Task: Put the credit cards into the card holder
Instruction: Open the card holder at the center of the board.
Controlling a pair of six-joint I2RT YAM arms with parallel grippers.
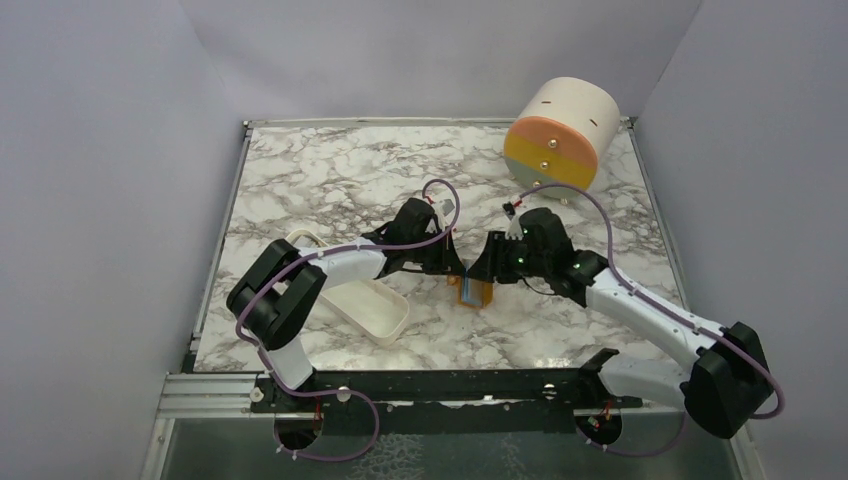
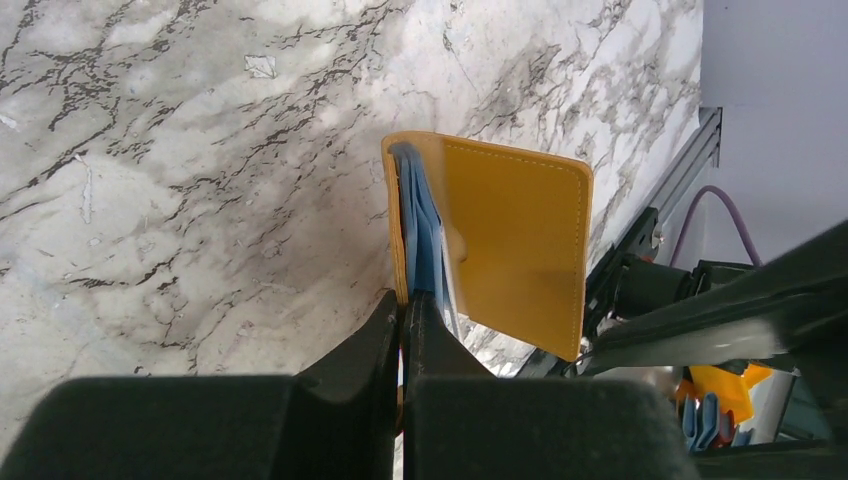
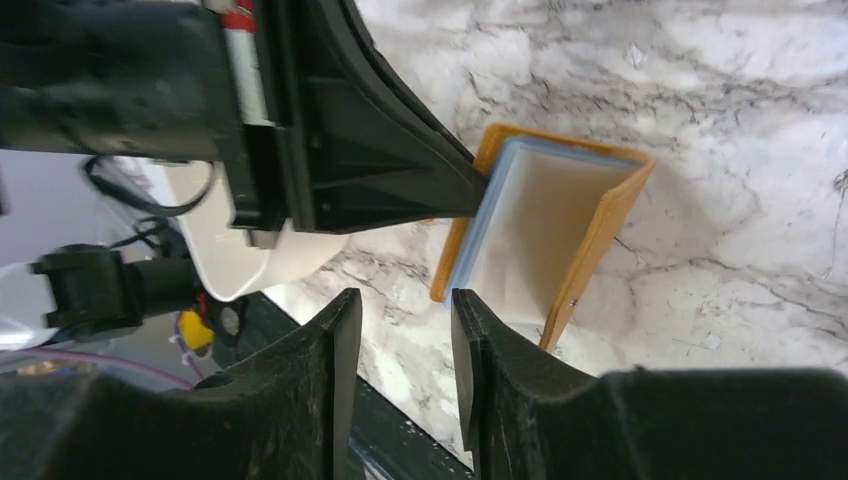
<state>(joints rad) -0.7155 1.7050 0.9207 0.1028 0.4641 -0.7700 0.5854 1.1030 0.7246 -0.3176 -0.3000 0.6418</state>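
You've got the top cam looking down from high up behind the rig over the whole marble table (image 1: 330,170). Both wrist cams sit super close, facing each other across the same card holder (image 2: 510,240).

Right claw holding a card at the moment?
No: the right wrist view shows the right claw open with only bare marble between its fingers, and the wallet ahead of it.

Wallet (image 2: 520,250) matt leather-like, stitched edge, smooth blue lining. Table (image 2: 180,150) polished marble-look. Right fingers (image 3: 315,380) matt black plastic. Tray (image 1: 375,305) smooth white plastic.
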